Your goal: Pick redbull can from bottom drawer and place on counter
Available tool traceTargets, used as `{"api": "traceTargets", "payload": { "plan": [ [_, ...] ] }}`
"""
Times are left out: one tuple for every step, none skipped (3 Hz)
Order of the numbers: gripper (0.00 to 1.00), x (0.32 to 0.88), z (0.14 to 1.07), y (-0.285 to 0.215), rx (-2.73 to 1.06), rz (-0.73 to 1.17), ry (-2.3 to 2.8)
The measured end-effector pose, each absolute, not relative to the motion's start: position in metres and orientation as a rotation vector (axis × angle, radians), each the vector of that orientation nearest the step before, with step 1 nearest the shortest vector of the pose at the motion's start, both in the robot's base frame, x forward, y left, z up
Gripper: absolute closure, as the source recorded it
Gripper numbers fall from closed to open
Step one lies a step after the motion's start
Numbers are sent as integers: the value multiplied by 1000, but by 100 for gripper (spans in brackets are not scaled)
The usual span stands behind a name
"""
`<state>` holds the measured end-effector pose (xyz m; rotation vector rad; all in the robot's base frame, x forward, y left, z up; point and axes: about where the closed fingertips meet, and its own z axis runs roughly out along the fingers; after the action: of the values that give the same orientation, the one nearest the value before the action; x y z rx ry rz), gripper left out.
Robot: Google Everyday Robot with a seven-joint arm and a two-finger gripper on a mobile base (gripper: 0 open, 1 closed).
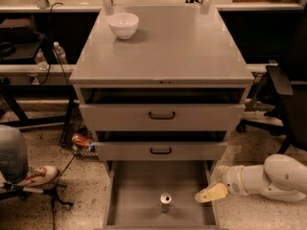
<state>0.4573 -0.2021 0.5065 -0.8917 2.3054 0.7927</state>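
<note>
Your arm [273,178] comes in low from the right of the redbull can [165,202], slanting down above the floor. Its pale gripper [210,194] points left toward the can and sits over the right wall of the bottom drawer [139,190]. It is near the can but apart from it, and it is open.

The can stands upright on the drawer's flat floor, near the front and about midway between the side walls, with its silver lid facing up. Nothing else shows in that tray.

Behind and above the can, the two upper drawers [162,116] each stand slightly pulled out, and the lower front overhangs the back of the tray. Above them is the counter [182,47], where a white bowl [123,25] sits in the far left corner, well away from the can; the surface around it is bare grey.

To the can's left, outside the cabinet, an orange-red packet [80,140] lies in a wire basket.
</note>
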Motion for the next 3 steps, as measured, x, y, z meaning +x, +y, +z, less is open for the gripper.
{"api": "traceTargets", "payload": {
  "plan": [
    [0,460,449,-185,-856,891,2324],
    [0,452,426,-176,-838,944,2337],
    [0,452,424,-176,-843,937,2328]
  ]
}}
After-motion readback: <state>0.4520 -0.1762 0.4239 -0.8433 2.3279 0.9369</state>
